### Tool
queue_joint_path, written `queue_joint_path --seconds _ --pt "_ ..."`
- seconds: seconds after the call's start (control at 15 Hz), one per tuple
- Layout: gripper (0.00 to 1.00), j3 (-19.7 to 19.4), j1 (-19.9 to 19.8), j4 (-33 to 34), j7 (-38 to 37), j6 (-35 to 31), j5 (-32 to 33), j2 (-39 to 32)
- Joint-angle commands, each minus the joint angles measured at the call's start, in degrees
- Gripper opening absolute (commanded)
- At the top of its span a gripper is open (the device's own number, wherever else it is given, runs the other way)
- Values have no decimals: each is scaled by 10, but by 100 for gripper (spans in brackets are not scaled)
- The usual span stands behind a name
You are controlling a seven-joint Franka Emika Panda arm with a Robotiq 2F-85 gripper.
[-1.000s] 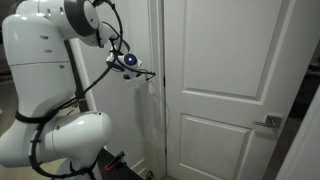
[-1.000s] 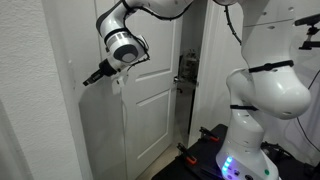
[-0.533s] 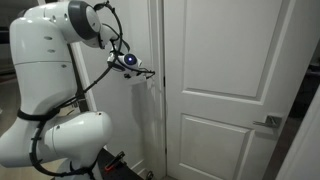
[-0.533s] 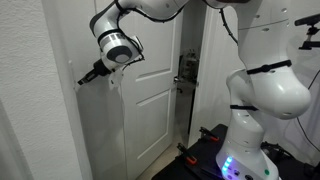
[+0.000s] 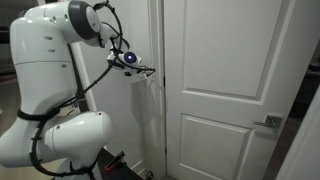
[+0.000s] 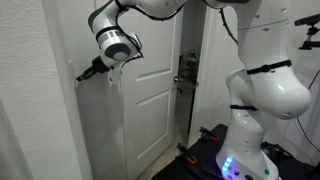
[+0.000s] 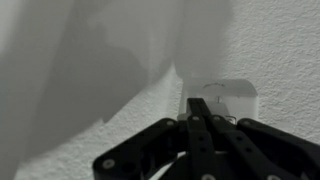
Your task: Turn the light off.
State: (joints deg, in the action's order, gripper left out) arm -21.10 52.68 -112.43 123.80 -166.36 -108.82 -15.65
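Observation:
A white light switch plate point(image 7: 222, 96) sits on the textured wall, seen in the wrist view just above my fingertips. My gripper point(image 7: 198, 104) is shut and empty, with its two fingers pressed together and the tips right at the switch. In both exterior views the gripper point(image 5: 150, 71) point(image 6: 80, 77) reaches to the wall beside the white panelled door point(image 5: 225, 90). The switch itself is too small to make out in the exterior views.
The white door point(image 6: 150, 95) with a metal handle point(image 5: 268, 123) stands beside the wall. The door frame point(image 5: 158, 100) runs next to my gripper. My arm's white body point(image 5: 45, 80) fills the space beside the wall. The robot base point(image 6: 255, 130) stands on a black stand.
My gripper has moved closer to the wall and a little upward, toward the switch. The fingers stay shut.

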Motion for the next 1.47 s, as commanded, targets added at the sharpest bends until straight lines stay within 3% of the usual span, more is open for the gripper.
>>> queue_joint_path --seconds 0.0,0.4,0.8,1.4 --pt "0 -3 3 19 21 -14 -11 -5" --pt "0 1 4 16 -17 -16 19 -2" --pt "0 2 6 -1 -196 -21 168 -7" --pt "0 -12 12 -4 -355 -26 322 -5"
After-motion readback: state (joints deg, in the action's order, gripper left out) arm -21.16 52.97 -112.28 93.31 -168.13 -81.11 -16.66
